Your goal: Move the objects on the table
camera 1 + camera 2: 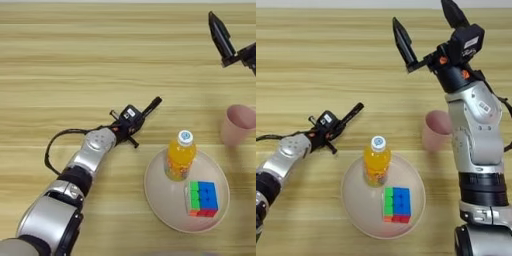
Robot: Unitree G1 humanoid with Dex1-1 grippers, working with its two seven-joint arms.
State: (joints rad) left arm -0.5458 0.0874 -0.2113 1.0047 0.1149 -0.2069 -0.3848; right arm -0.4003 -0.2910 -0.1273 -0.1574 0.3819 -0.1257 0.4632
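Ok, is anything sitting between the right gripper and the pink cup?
Nothing visible does. The right gripper is open above bare table, beyond the pink cup. The bottle and cube sit on the plate, off to the cup's left.

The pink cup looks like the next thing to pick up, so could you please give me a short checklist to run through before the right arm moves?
1. Right gripper fingers open: ok.
2. Right gripper empty: ok.
3. Pink cup upright on the table, off the plate: ok.
4. Bottle and puzzle cube on the plate, apart from the cup: ok.
5. Left gripper away from the cup: ok.
6. Cup empty: cannot tell.
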